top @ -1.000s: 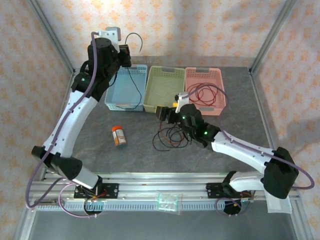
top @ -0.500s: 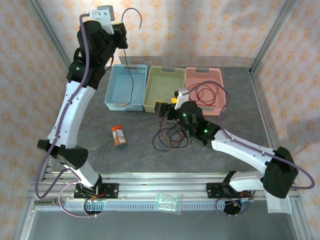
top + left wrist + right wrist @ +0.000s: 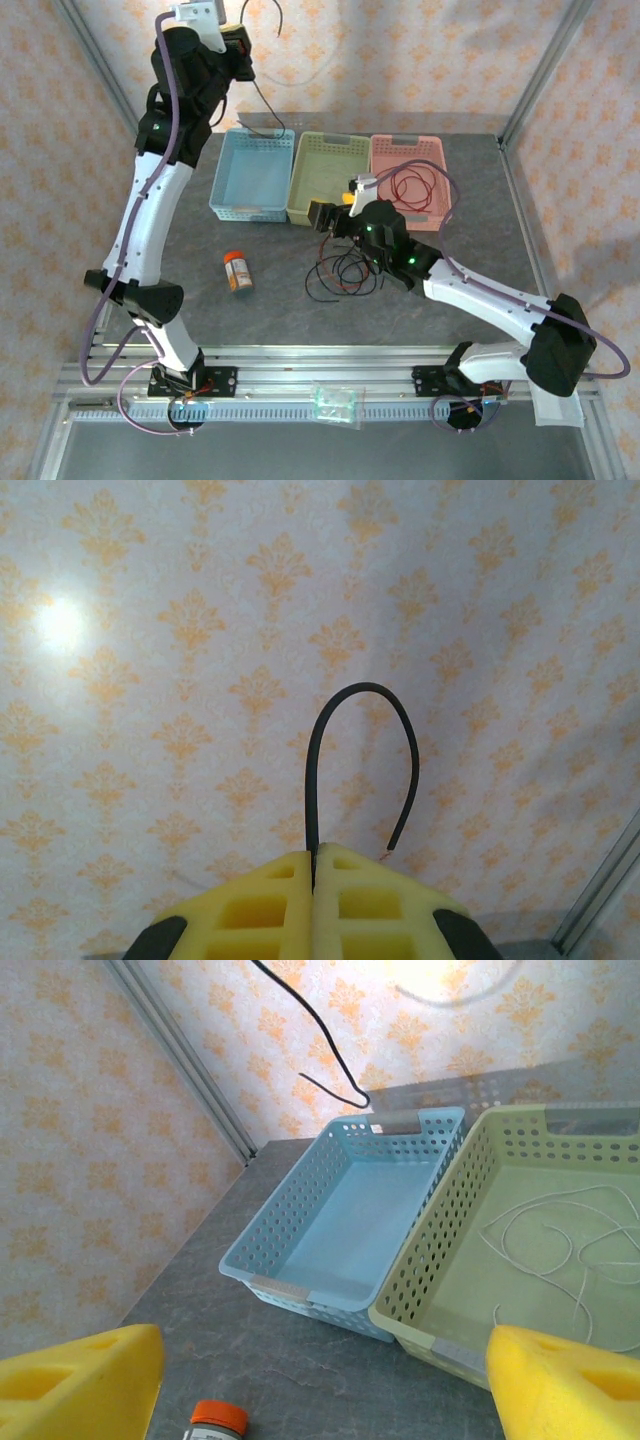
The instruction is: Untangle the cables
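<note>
Left gripper (image 3: 242, 47), clamped shut on the black cable (image 3: 310, 780), is hoisting it higher than a second ago, tail now dangling just above the blue basket (image 3: 247, 214), one strand likely coming free, while right gripper (image 3: 336, 212) is hovering wide open and empty over the tangle (image 3: 343, 272) on the table (image 3: 200, 290)

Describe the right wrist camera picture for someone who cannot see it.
A blue basket sits beside a green basket holding a pale cable. A black cable dangles above, and the right gripper's yellow fingers stand wide apart below.
</note>
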